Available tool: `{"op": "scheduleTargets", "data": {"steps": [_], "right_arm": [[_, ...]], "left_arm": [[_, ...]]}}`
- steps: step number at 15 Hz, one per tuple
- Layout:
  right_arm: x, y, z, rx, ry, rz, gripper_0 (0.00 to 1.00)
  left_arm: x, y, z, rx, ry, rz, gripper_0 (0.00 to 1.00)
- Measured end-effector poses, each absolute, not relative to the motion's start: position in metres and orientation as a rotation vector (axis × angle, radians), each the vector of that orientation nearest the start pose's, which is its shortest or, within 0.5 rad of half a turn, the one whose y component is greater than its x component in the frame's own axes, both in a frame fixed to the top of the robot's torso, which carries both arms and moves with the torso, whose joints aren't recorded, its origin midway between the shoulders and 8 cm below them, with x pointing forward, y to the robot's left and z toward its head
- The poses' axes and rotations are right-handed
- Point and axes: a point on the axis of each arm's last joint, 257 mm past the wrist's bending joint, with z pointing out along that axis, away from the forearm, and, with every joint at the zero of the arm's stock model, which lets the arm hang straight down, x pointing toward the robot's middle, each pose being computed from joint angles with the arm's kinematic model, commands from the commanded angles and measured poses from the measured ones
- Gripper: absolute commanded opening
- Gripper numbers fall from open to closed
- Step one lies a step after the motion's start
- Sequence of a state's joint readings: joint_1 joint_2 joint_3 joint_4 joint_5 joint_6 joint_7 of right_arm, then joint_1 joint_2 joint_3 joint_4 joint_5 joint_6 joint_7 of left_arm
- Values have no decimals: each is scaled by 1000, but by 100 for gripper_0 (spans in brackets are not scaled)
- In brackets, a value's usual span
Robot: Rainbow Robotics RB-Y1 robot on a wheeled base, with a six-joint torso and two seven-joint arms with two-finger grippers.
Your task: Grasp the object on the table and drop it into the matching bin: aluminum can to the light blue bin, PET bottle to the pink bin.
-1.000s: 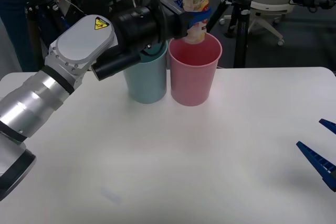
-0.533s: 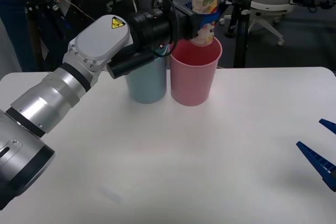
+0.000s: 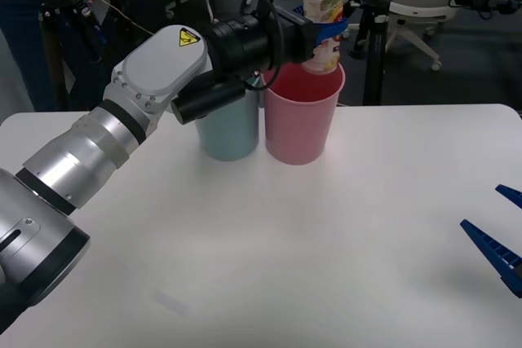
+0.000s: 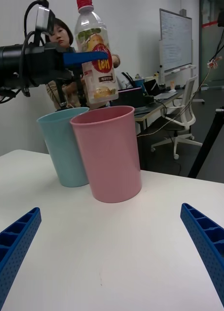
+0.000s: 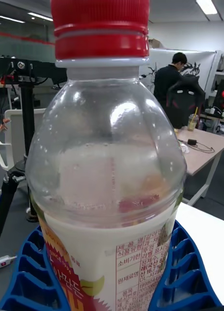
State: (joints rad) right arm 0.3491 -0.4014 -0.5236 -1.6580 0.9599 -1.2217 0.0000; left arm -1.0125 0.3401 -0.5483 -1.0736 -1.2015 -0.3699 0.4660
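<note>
Left gripper (image 3: 326, 34) pinches PET bottle (image 3: 325, 6) above pink bin (image 3: 302, 116) on white table (image 3: 326, 242).

Clear bottle (image 3: 325, 7) w/ red cap, red-yellow label; pink bin (image 3: 303, 116); lt blue bin (image 3: 229, 129); white table (image 3: 326, 250).

One PET bottle (image 3: 325, 14), one pink bin (image 3: 303, 112), one light blue bin (image 3: 229, 129), one table (image 3: 326, 242).

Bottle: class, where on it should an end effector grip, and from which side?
Grip the labelled body of the bottle below the shoulder, from the side, as the left end effector does: it stands upright, straight-walled there, narrowing toward the cap.
</note>
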Motion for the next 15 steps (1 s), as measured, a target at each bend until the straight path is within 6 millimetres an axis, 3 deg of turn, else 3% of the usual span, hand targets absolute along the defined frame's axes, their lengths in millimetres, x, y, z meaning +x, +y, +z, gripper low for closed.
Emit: {"op": "scheduleTargets", "data": {"steps": [1,15], "right_arm": [[342,-330,-169,-465,1441,567,100],[342,-330,-169,-465,1441,567,100]], "left_arm": [[617,-97,-3,717,1408,-762,100],[617,-99,-3,696,1413,-774,100]]}}
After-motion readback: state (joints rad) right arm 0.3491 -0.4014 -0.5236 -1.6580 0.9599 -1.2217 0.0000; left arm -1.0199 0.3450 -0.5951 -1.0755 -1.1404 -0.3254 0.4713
